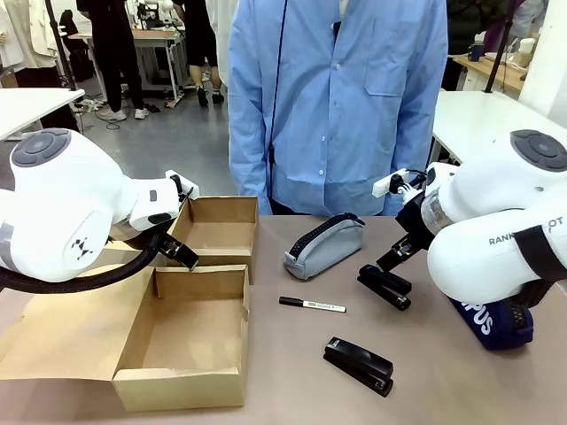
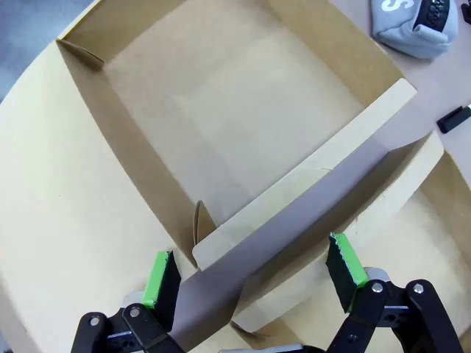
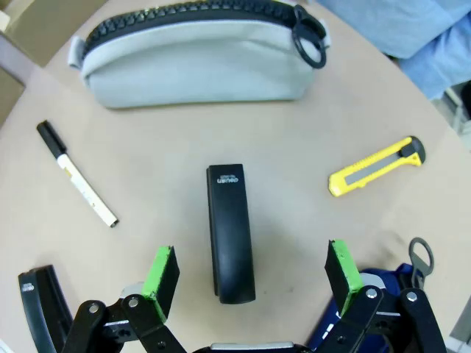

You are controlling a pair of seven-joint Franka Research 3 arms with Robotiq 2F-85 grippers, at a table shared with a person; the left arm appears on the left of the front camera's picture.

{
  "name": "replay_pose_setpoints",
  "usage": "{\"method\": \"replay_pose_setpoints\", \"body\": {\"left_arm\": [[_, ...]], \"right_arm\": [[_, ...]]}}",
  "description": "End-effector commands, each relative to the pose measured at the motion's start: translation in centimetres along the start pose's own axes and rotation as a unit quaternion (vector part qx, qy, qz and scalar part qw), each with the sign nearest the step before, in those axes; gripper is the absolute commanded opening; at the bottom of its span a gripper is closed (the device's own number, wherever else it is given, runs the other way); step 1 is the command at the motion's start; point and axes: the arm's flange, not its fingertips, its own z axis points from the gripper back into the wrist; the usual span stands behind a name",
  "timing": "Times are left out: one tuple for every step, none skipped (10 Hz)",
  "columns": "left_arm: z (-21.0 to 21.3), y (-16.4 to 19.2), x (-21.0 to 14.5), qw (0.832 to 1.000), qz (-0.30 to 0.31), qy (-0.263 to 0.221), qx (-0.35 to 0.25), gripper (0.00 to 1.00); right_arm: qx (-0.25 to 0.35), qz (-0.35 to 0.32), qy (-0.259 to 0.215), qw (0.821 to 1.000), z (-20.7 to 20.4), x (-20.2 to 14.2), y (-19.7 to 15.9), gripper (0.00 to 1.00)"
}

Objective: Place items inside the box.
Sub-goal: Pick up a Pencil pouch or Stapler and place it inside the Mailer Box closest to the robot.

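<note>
An open cardboard box [image 1: 180,388] lies at the table's left, with a second tray part [image 1: 217,232] behind it. My left gripper [image 2: 254,271] hovers open over the wall between the two parts, which runs between its green pads [image 2: 346,261]; it shows low over that wall [image 1: 180,252]. My right gripper [image 3: 252,269] is open just above a black stapler [image 3: 230,232], which lies between its fingers untouched [image 1: 385,286]. A grey pouch [image 1: 325,245], a marker pen [image 1: 312,305], a second stapler [image 1: 359,364] and a navy pouch [image 1: 496,323] lie on the table.
A person in a blue shirt [image 1: 341,97] stands at the far edge, hands out of sight. A yellow utility knife [image 3: 375,167] lies to the right of the stapler in the right wrist view. A flat cardboard flap [image 1: 53,341] spreads left of the box.
</note>
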Motion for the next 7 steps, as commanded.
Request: {"method": "replay_pose_setpoints", "body": {"left_arm": [[0.0,0.0,0.0,1.0,0.0,0.0,0.0,1.0],[2.8,-1.0,1.0,0.999,-0.023,0.002,-0.027,1.0],[6.6,-2.7,3.4,1.0,0.004,0.015,-0.025,1.0],[10.9,-3.7,5.5,0.998,0.058,0.017,-0.008,1.0],[15.2,-4.4,6.6,0.996,0.089,-0.005,-0.014,1.0],[19.6,-4.2,6.2,0.993,0.093,-0.014,-0.07,1.0],[23.2,-2.5,5.0,0.98,0.118,-0.004,-0.159,1.0]], "right_arm": [[0.0,0.0,0.0,1.0,0.0,0.0,0.0,1.0],[0.015,0.002,0.024,1.0,2.0,1.2,0.0,1.0],[0.04,-0.026,0.04,0.998,5.8,2.8,-0.4,1.0],[0.033,-0.078,0.039,0.996,10.5,4.2,-0.7,1.0],[0.05,-0.12,0.027,0.991,15.2,4.7,-1.0,1.0],[0.079,-0.167,0.023,0.983,19.7,3.8,-1.7,1.0],[0.088,-0.225,0.008,0.97,23.2,1.7,-3.6,1.0]]}}
